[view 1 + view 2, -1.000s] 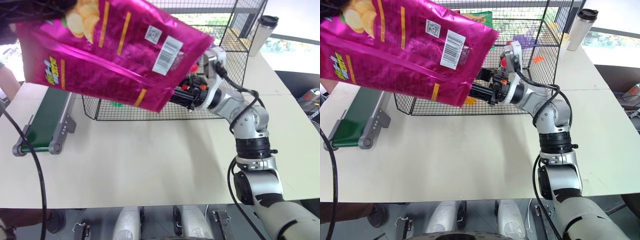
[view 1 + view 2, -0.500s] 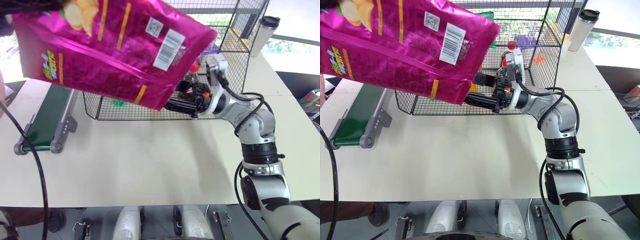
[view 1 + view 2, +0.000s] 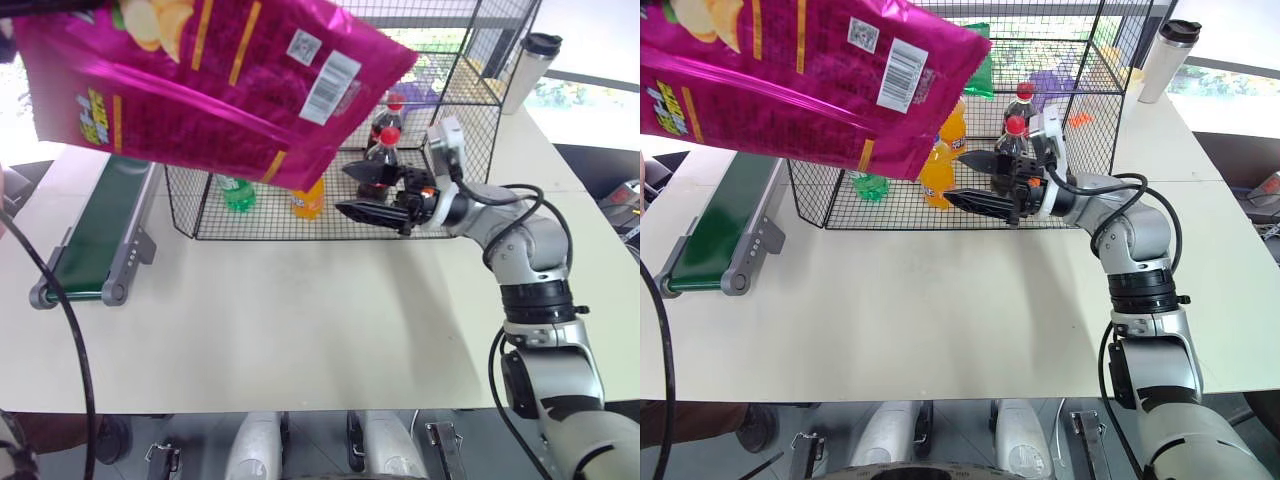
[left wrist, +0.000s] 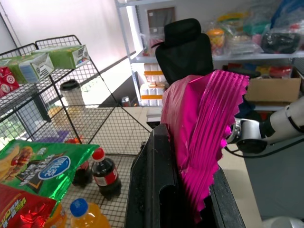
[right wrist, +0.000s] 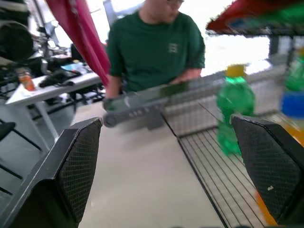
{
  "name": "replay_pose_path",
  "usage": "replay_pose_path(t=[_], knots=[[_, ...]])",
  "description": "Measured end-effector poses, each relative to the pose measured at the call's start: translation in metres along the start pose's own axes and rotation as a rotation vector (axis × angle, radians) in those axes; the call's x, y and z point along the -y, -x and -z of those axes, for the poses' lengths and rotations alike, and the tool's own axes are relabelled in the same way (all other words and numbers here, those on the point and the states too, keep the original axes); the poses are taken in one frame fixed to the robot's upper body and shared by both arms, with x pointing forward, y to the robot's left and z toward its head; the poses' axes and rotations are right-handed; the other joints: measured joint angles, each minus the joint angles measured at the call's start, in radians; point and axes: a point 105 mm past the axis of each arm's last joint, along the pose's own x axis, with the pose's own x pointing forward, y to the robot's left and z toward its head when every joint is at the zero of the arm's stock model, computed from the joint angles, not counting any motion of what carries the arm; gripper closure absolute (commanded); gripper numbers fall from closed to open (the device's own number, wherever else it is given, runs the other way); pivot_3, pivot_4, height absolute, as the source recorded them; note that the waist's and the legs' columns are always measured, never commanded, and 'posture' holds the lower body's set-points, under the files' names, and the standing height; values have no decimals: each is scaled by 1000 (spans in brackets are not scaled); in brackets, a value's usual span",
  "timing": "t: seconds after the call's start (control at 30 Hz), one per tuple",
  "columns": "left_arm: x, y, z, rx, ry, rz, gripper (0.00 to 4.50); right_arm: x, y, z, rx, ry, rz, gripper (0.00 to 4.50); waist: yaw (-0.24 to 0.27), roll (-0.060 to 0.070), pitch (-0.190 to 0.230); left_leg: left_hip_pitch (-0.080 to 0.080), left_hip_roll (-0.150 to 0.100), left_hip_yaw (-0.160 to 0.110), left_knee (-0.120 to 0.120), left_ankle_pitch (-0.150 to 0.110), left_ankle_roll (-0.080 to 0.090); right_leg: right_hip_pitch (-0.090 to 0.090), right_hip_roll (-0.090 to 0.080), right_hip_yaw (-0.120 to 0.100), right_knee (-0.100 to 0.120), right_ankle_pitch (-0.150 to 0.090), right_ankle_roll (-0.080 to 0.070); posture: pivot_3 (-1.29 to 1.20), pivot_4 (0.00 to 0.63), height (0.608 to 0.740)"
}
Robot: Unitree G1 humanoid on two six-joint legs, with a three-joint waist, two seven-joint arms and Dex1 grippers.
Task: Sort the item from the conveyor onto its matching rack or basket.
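In the left eye view we see the magenta crisp bag [image 3: 215, 85] held high across the upper left of the frame, barcode side toward us, above the far end of the green conveyor [image 3: 95, 235] and the front of the black wire cage [image 3: 440, 130]. Our right claw [image 3: 362, 192] sits right of centre with its two black fingers spread wide and empty, just in front of the cage. Inside the cage stand a cola bottle [image 3: 385, 135], an orange soda bottle [image 3: 308, 200] and a green bottle [image 3: 236, 193]. A travel mug [image 3: 525, 70] stands on the white table [image 3: 300, 320] at the upper right.

In the left wrist view, our left claw [image 4: 190, 209] is clamped shut on the bag's crimped top edge, at lower centre. A green snack bag [image 4: 40, 166] lies at lower left.

In the right wrist view, the right claw's fingers [image 5: 78, 166] stand far apart; a person in a green shirt [image 5: 154, 45] stands behind the conveyor.
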Motion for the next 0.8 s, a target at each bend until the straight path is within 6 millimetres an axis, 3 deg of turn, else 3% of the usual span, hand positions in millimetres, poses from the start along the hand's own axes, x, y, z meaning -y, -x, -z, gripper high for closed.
replay_pose_path(t=[0.23, 0.43, 0.73, 0.8], knots=[[3, -1, 1, -3, -1, 26, 4453, -6, -11, -9, 60, -13, -51, 0, -4, 0, 0, 0, 1, 0, 0, 0, 0, -1, 1, 0, 1, 0, 0, 0, 150, 740], [2, -1, 4, -7, 11, 30, 4453, -32, -16, -38, 136, 7, -164, 0, 3, 0, 0, 0, 1, -1, 0, 0, 0, 0, 0, 0, 0, 0, 0, 0, 150, 740], [1, -8, 14, 17, 63, 71, 4453, -49, -32, -51, 204, -9, -218, 0, -2, 0, 0, 0, 1, -1, 0, 0, 0, 0, 0, 0, 1, 0, 0, 0, 150, 740], [0, -10, 20, 18, 81, 76, 4500, -50, -40, -55, 229, -15, -218, 578, -2, 0, 0, 0, 1, -1, 0, 0, 0, -1, 0, 0, 2, 0, 0, 0, 150, 740]])
